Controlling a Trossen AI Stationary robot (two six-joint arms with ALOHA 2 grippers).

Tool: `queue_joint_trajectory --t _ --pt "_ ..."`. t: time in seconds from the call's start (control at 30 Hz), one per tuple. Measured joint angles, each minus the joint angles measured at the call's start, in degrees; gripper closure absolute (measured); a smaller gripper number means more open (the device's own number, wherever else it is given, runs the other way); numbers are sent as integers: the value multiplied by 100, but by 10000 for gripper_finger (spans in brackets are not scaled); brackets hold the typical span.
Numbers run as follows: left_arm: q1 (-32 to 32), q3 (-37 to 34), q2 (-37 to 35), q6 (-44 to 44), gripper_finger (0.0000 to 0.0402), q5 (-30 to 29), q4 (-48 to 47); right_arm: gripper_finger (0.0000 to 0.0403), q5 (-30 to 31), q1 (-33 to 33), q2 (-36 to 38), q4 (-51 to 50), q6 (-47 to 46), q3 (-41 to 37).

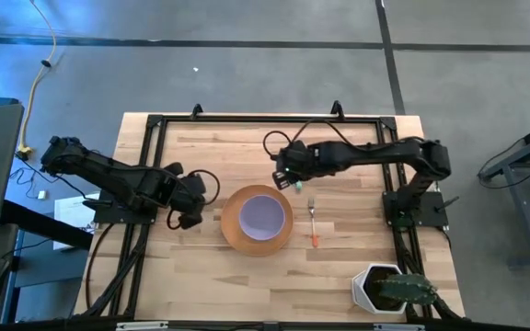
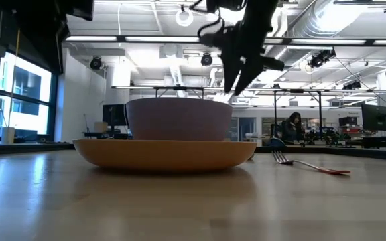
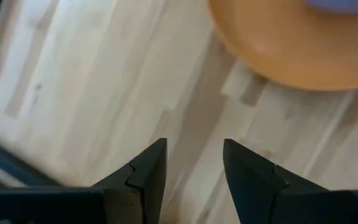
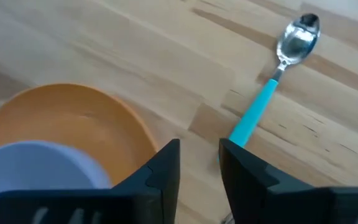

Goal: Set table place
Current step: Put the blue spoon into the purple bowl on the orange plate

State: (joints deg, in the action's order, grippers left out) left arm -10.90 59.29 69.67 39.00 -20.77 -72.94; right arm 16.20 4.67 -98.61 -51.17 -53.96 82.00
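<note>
The round orange plate (image 1: 237, 230) rests on the table (image 1: 339, 267), and the lavender bowl (image 1: 263, 213) stands in it. To the plate's right lies the fork (image 1: 313, 222), orange handle toward the near edge. My right gripper (image 1: 290, 179) is just beyond the plate's far right rim, part open above the teal-handled spoon (image 4: 272, 81). In the low view this gripper (image 2: 232, 88) hangs above and behind the bowl (image 2: 178, 119). My left gripper (image 1: 188, 217) is open over bare wood left of the plate (image 3: 291, 50) and touches nothing. My right gripper holds nothing. The spoon lies on the table below the fingertips, metal bowl (image 4: 298, 38) farthest out. The fingers slant downward. The spoon's bowl touches the table.
A white angular pot with a green plant (image 1: 389, 290) stands at the table's near right corner. The black rail frame (image 1: 155, 129) runs along the table's left, far and right sides. Bare wood lies on the far side of the plate and near the front edge.
</note>
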Motion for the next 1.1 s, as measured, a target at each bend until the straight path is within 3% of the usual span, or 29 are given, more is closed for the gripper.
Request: queue_joint_trajectory --t 0.37,1.1 --pt "0 -2 -21 -274 256 -226 -125 257 -25 641 -537 -44 -255 0" --pt "0 -7 -820 -575 256 -437 -44 256 -472 1137 -1607 -41 -366 0"
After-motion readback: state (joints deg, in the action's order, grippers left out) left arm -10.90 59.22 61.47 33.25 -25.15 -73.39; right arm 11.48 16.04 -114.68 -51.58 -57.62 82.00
